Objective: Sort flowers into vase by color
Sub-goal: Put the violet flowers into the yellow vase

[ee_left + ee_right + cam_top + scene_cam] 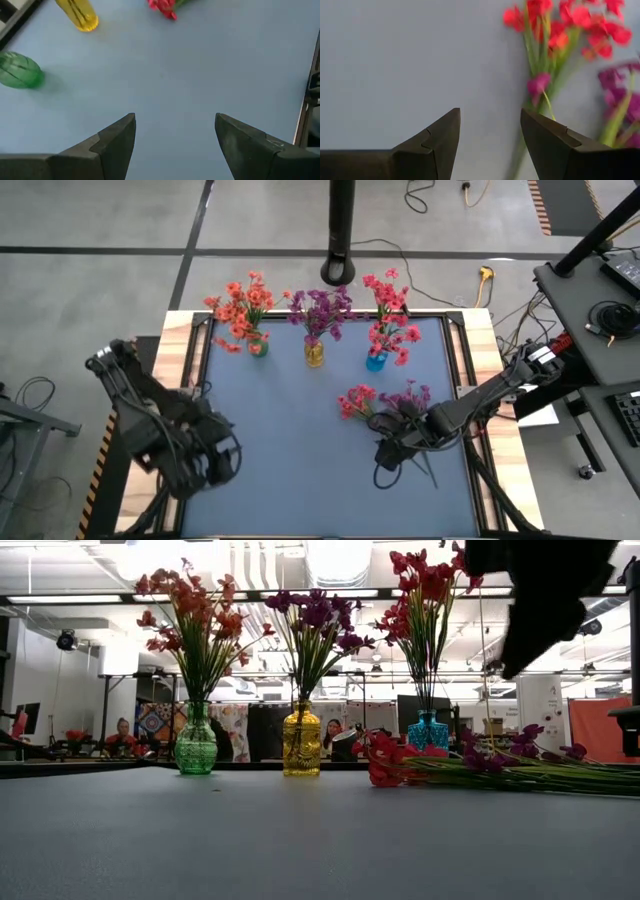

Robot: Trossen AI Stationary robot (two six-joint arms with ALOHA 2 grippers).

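Observation:
Three vases stand along the mat's far side: a green vase (258, 347) with orange-red flowers, a yellow vase (314, 353) with purple flowers, and a blue vase (376, 361) with pink-red flowers. Two loose sprays lie flat on the mat, a pink-red spray (356, 400) and a purple spray (408, 395), their stems pointing toward the near edge. My right gripper (490, 130) hangs open above the mat, just left of those stems and raised clear of them. My left gripper (175, 130) waits open over the mat's near left part (215, 460).
The blue mat (300, 480) lies bare in the middle and near part. Wooden table edges (180, 330) frame it. A black post (340, 230) stands behind the far edge. Beyond the table, in the low view, people sit in the room (125, 730).

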